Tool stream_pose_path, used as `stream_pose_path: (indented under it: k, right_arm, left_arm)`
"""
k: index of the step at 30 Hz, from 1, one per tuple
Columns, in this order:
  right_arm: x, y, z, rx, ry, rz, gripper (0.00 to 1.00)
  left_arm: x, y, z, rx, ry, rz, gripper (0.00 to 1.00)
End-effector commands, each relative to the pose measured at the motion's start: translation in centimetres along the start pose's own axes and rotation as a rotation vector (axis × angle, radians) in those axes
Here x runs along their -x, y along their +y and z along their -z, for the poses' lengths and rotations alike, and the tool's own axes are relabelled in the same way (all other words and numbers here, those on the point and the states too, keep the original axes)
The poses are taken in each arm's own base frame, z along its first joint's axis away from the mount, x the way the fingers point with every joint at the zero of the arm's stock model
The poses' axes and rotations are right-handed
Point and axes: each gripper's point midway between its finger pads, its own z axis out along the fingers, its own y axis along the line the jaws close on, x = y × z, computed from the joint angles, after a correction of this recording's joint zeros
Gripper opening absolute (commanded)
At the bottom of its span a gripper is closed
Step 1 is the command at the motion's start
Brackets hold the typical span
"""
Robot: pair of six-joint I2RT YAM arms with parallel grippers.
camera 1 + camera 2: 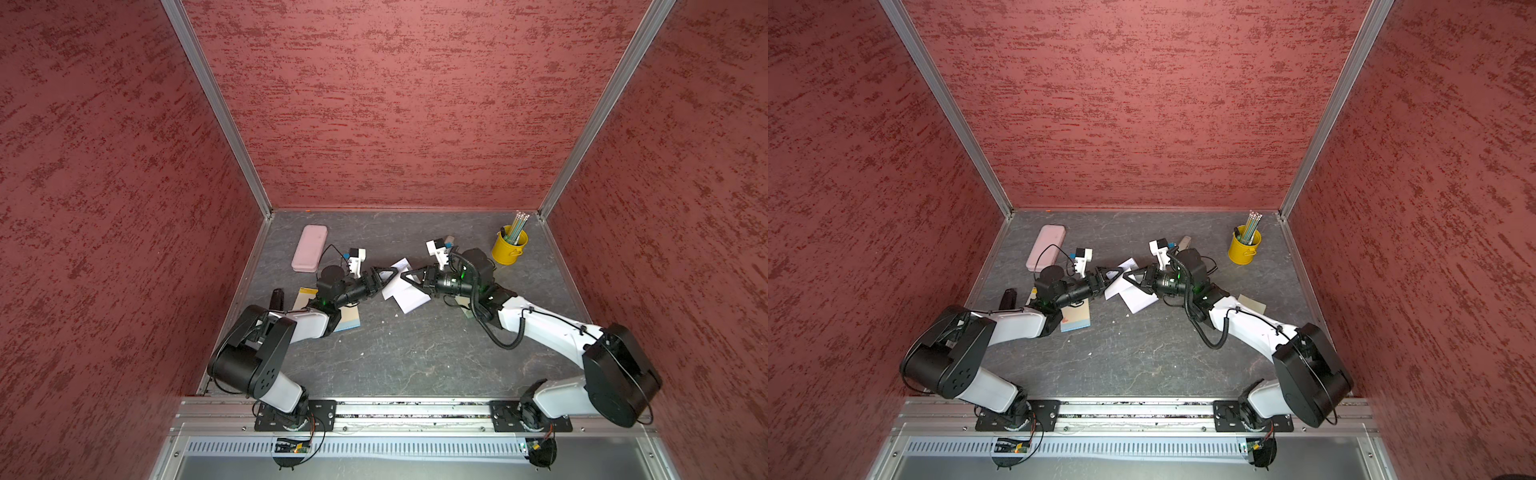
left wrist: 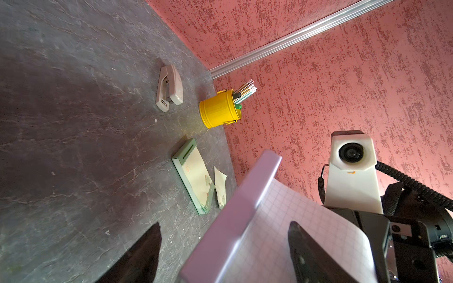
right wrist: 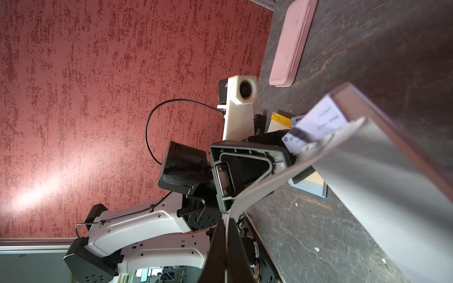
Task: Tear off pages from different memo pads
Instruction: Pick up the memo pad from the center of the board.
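Two pincers faced: right pincer (image 3: 225,235) clenched on the lilac pad's (image 2: 235,208) limp, tear-prone page (image 2: 306,203), left pincer (image 2: 225,224) gaping astride that stiffer pad, likely best gripped by its bound end.

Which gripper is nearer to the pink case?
Left. The left gripper is near the pink case; the right gripper, pinching the page of the lilac memo pad, is farther off.

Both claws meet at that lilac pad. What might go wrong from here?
The right gripper pinches only the curled page, while the left gripper stands wide around the lilac pad. If that hold is loose, the pad may follow the pull or drop instead of the page tearing. The sharply bent page might also rip unevenly.
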Motion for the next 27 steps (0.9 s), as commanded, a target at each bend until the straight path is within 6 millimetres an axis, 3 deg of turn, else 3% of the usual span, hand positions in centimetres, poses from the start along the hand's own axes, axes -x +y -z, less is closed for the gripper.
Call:
stream_pose_path:
  k: [1, 12, 17, 27]
  right_arm:
    - [-0.1, 1.7, 0.3, 0.059, 0.002, 0.03, 0.0]
    - [-0.5, 1.1, 0.8, 0.031, 0.005, 0.025, 0.0]
    - [-0.7, 0.4, 0.9, 0.011, 0.004, 0.024, 0.0]
    - [-1.4, -3.1, 1.8, -0.061, -0.017, -0.009, 0.0]
  left_arm:
    - [0.9, -1.7, 0.2, -0.053, -0.008, -0.041, 0.79]
    - [0.9, -2.1, 0.3, -0.083, 0.015, -0.043, 0.57]
    - [1.1, -2.1, 0.2, -0.092, 0.027, -0.049, 0.39]
    - [2.2, -2.2, 0.7, -0.101, 0.034, -0.058, 0.15]
